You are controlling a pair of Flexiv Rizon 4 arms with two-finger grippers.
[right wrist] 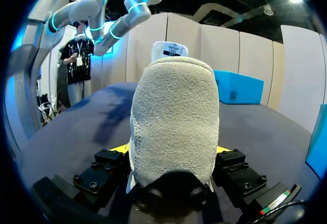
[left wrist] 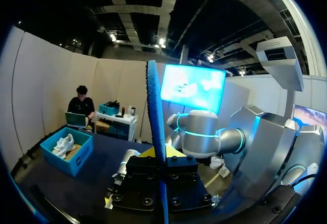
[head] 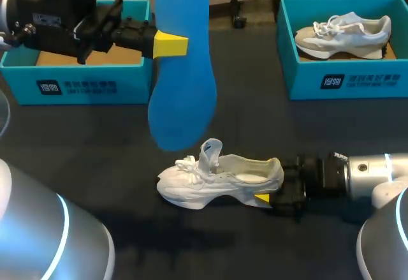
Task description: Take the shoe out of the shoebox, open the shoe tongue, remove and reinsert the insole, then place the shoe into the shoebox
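The flat blue foam insole [head: 183, 76] is held upright above the dark counter [head: 89, 159], pinched by the left jaws, while the white lace-up sneaker [head: 220, 179] is steadied on that counter, its heel clamped by the right jaws, apparently so that the insole could be pulled out.

1. The insole [head: 183, 69] runs past the head view's upper edge; its top end is cut off.
2. The left gripper [head: 178, 44] shows one yellow tip there; the insole hides the other.
3. The heel of the shoe [right wrist: 173, 112] hides only part of the right gripper [right wrist: 172, 150], with one yellow tip plainly showing.
4. The left arm [head: 64, 12] covers part of the left shoebox [head: 83, 82].
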